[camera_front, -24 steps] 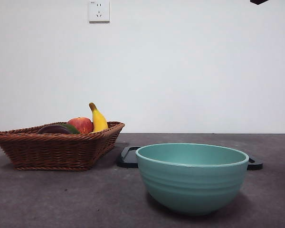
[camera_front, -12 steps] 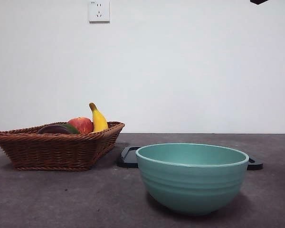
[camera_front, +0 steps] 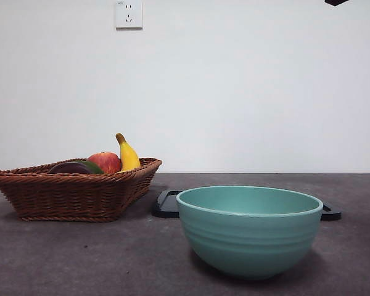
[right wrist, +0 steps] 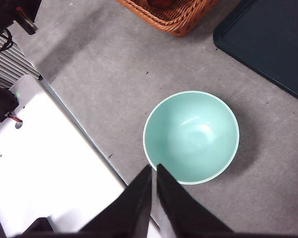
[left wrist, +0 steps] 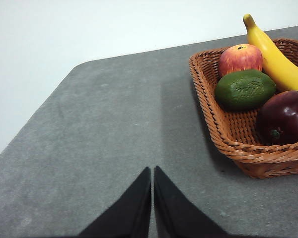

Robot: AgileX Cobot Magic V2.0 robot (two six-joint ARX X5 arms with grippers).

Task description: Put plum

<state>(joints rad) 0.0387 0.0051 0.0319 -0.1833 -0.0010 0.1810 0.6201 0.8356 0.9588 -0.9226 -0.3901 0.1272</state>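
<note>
Plum lies in the basket, near corner, beside the green fruit. Left tool closed, empty, short of it; right tool closed above the bowl, waiting.

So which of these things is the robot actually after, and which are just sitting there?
For the job:
- plum, dark purple, in the wicker basket

Just lying about:
- red apple
- green fruit
- banana
- teal bowl, empty
- dark tray behind the bowl

Only the left hand is near the fruit.
</note>
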